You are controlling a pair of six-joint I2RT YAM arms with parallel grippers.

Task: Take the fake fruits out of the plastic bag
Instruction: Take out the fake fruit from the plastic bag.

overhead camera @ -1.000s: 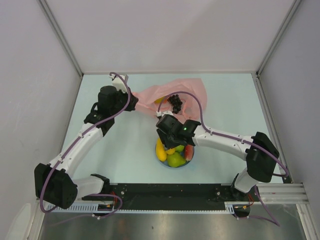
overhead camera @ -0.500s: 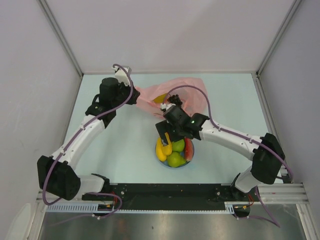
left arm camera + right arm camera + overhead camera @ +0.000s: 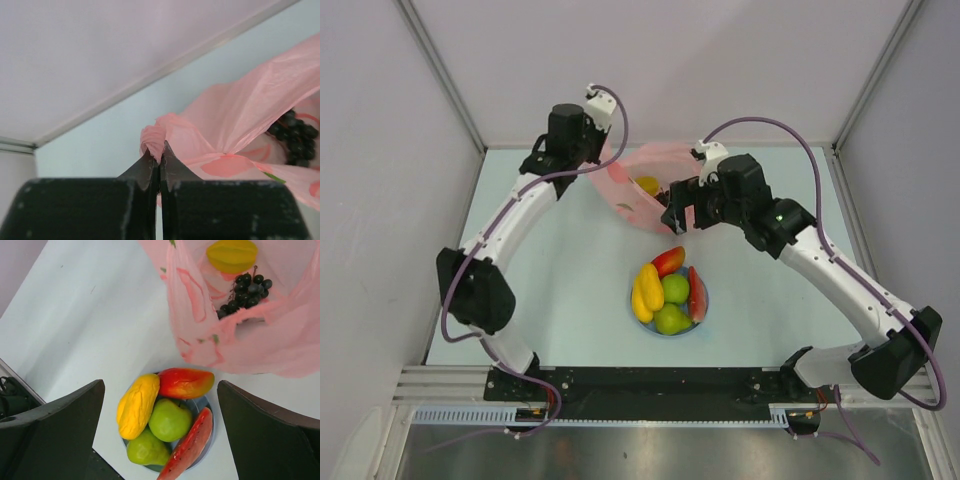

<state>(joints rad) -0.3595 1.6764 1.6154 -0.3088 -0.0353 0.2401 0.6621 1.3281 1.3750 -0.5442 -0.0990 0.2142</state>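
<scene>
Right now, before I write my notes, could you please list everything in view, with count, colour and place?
plastic bag: one, translucent pink, far middle of the table
star fruit: one, yellow, inside the bag
grape bunch: one, dark purple, inside the bag
plate: one, light blue, nearer than the bag
oval fruits: two, yellow, plate's left
mango-like fruit: one, red-orange, plate's far side
apple: one, green, plate's middle
pear: one, green, plate's near side
watermelon slice: one, red, plate's right
table: one, pale blue-green
left gripper: black, shut on the bag's bunched corner
right gripper: black, open, empty, beside the bag
</scene>
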